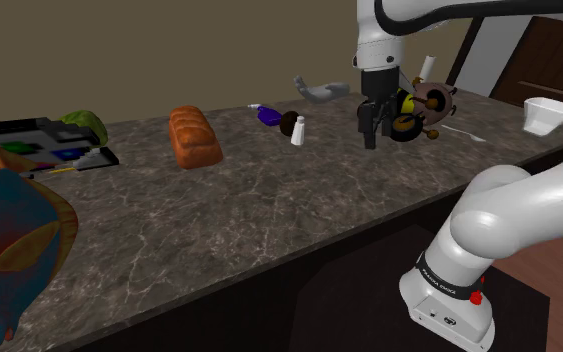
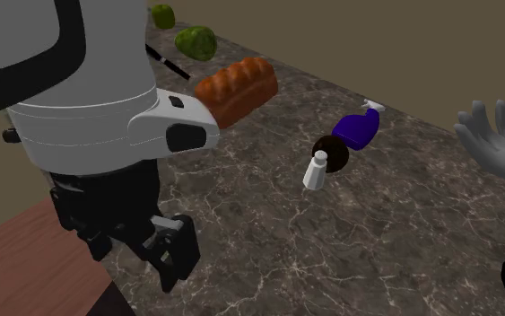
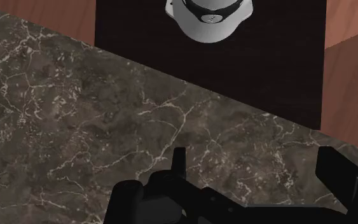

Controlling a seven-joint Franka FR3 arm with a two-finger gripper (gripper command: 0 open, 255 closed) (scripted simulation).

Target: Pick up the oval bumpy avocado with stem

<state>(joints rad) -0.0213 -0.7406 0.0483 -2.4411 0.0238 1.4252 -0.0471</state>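
The avocado [image 1: 287, 124] is a dark brown rounded lump on the marble counter [image 1: 269, 200], touching a white shaker [image 1: 298, 130]. In the second exterior view the avocado [image 2: 329, 151] sits between the shaker [image 2: 316, 171] and a purple spray bottle [image 2: 356, 128]. My black gripper [image 1: 371, 136] hangs fingers-down above the counter, to the shoulder view's right of the avocado and well apart from it. It is open, and the wrist view has only bare marble between the fingers of the gripper [image 3: 257, 168]. In the second exterior view the gripper [image 2: 138, 258] is near the counter's front edge.
A brown bread loaf [image 1: 194, 137] and a green lumpy thing [image 1: 87, 125] lie to the shoulder view's left. A grey hand-shaped object [image 1: 319, 91] stands behind and left of the gripper, dark round items [image 1: 419, 110] and a white bowl [image 1: 549, 113] right of the gripper. A dark tray [image 1: 39, 150] holds small items.
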